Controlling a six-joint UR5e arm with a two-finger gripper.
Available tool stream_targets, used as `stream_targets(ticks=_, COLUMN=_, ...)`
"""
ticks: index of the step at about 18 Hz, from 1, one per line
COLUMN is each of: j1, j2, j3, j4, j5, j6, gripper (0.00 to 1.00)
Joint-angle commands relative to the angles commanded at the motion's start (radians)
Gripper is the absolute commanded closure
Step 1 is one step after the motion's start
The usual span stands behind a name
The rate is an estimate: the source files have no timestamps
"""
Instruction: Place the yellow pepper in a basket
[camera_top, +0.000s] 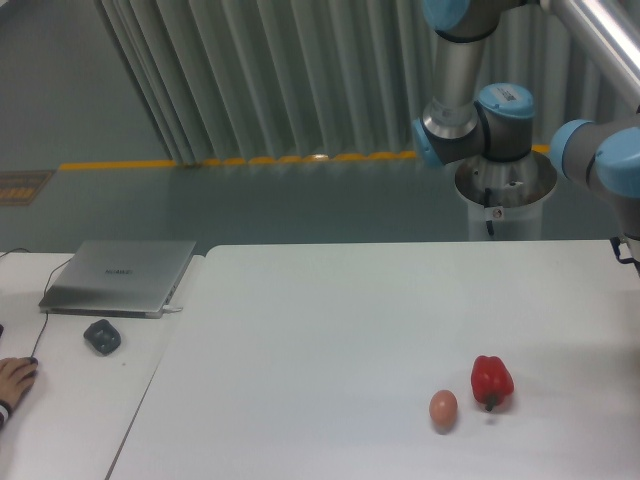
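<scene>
Looking for the yellow pepper here, no luck: neither it nor any basket shows up anywhere. Only a small glossy red bell pepper (492, 381) and a tan egg (443, 408) sit near right on the white table (330, 330). The gripper is cut off at the right edge, so its state and which way the pepper lies from it are anyone's guess.

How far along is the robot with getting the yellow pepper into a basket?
Nothing visible shows the job done. Neither the yellow pepper nor a basket appears in this view; on the white table lie only a red pepper and a tan egg. The arm reaches out past the right edge, so its gripper is out of sight. Whether the placing remains can't be judged.
</scene>
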Motion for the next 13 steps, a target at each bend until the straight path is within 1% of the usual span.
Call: stream_targets(ticks=13, j1=-0.008, j2=0.000, j3=-0.006, j4=0.000, j5=-0.002, j6=-0.002, gripper=0.00)
